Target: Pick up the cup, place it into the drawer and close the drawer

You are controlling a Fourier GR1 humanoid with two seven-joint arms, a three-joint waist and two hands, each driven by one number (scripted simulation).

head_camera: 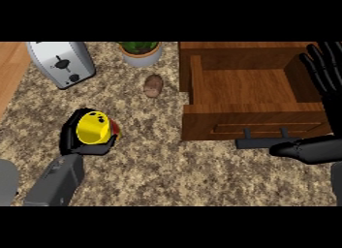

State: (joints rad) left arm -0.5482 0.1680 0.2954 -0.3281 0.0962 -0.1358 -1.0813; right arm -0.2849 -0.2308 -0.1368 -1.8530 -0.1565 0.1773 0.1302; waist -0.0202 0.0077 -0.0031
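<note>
One cup [95,127], yellow, is gripped by the left hand [84,145] at lower left, well apart from the open drawer [254,122]. The right hand [331,72] is held open at right. The drawer front could be struck if the cup is carried low.

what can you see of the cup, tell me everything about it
The cup is yellow with a small red patch showing at its right side, and looks smooth and glossy. Its round mouth faces up toward the camera, with a few small dark marks inside. It sits over the speckled counter, left of the open wooden drawer. The left hand curls round it, black fingers wrapping its left rim and underside. Its base is hidden.
</note>
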